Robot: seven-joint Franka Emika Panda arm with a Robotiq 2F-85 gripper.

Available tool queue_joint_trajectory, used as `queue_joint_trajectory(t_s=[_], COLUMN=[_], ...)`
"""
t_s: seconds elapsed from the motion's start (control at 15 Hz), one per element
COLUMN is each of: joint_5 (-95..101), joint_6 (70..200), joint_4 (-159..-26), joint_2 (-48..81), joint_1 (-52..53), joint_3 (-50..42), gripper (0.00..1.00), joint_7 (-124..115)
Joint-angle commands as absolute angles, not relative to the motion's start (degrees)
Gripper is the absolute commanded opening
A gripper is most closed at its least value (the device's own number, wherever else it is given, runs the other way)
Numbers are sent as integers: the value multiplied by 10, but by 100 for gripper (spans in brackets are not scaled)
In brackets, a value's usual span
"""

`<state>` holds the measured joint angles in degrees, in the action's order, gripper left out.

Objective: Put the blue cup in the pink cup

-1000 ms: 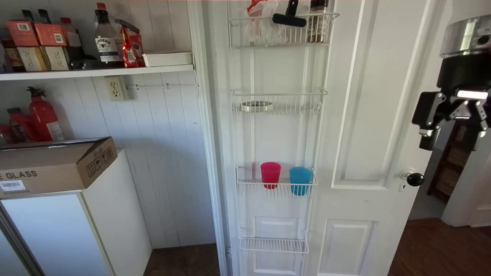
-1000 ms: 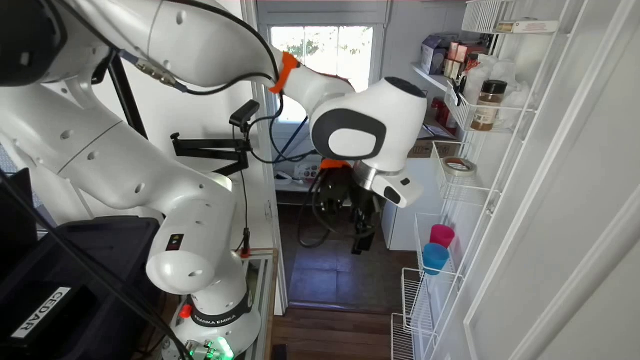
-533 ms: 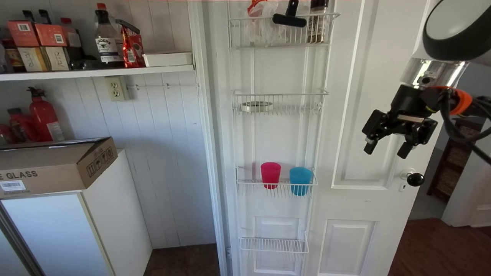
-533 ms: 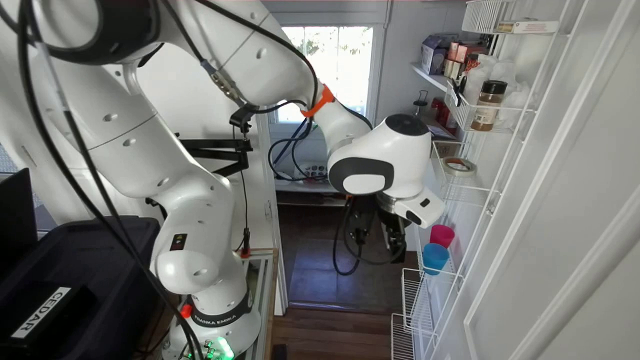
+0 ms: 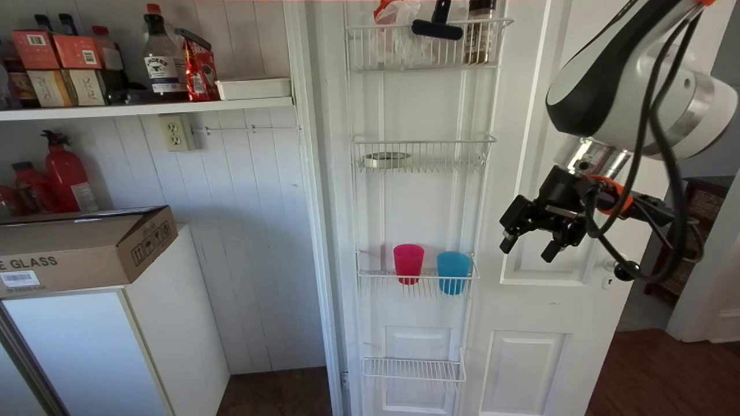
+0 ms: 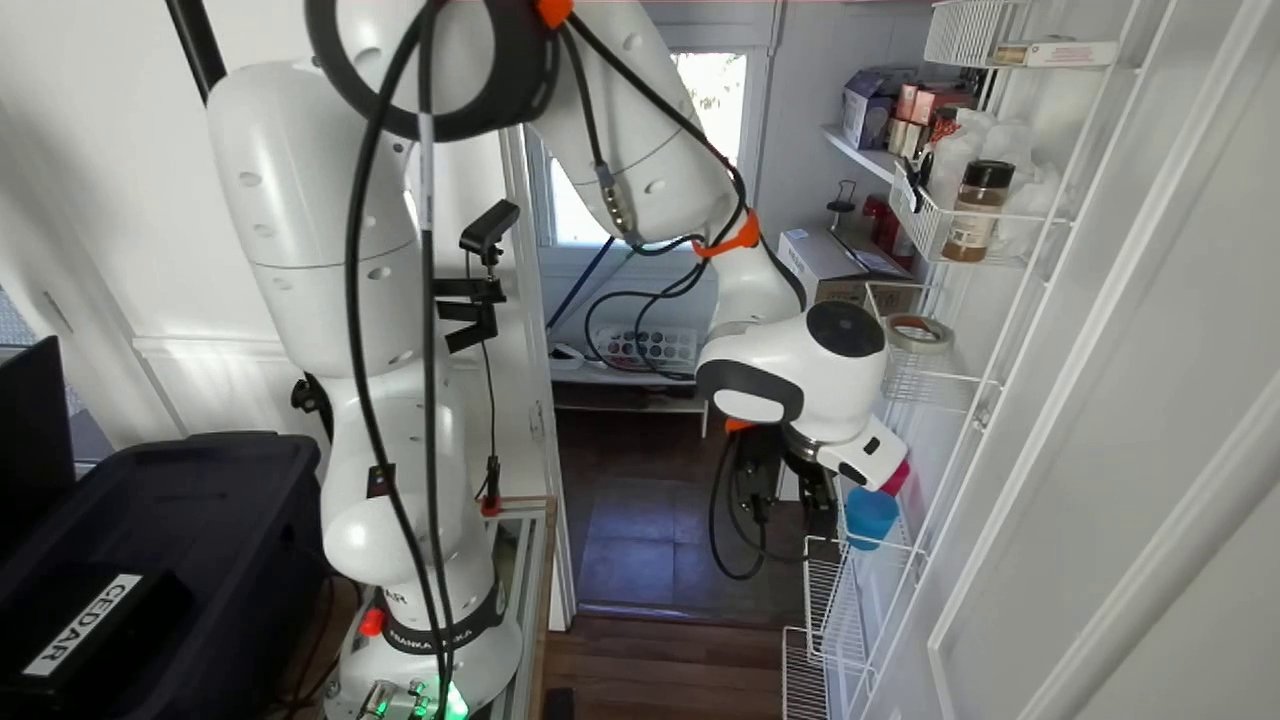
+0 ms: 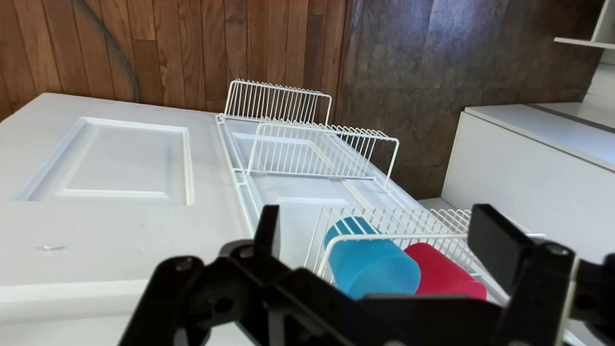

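The blue cup (image 5: 453,268) and the pink cup (image 5: 408,263) stand upright side by side in a wire door basket (image 5: 419,276). My gripper (image 5: 529,249) is open and empty, tilted, above and apart from the cups. In an exterior view the blue cup (image 6: 870,515) shows fully, while my wrist hides most of the pink cup (image 6: 898,480). In the wrist view the blue cup (image 7: 370,259) appears between the spread fingers (image 7: 377,228), behind the basket's front wire. The pink cup (image 7: 442,271) is just right of it, its lower part hidden by the gripper body.
The wire rack hangs on a white door (image 5: 532,300). A higher basket holds a tape roll (image 5: 387,160); the one above it holds a jar (image 6: 975,210) and plastic bags. Lower baskets (image 5: 413,370) hang below the cups. A black door knob (image 5: 626,270) is near my arm's cables.
My arm has swung toward the rack and lowered. In an exterior view the gripper has come in from the right edge, moving left and down. The cups have not moved.
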<state>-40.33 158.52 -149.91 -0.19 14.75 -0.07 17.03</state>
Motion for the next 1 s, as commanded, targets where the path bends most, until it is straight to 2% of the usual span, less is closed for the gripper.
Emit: queue_joint_trajectory(t_s=[0.0,0.07,0.4,0.47,0.93], joint_5=[-406,-401,-400,-425,-498], joint_6=[1579,1575,1573,1584,1648], joint_4=[-1486,-1477,-1468,-1454,-1383], joint_2=[14,24,34,53,140], joint_1=[147,115,113,140,132], joint_3=[-1,30,32,7,30], gripper=[100,100,100,100,100], joint_7=[178,175,176,205,294])
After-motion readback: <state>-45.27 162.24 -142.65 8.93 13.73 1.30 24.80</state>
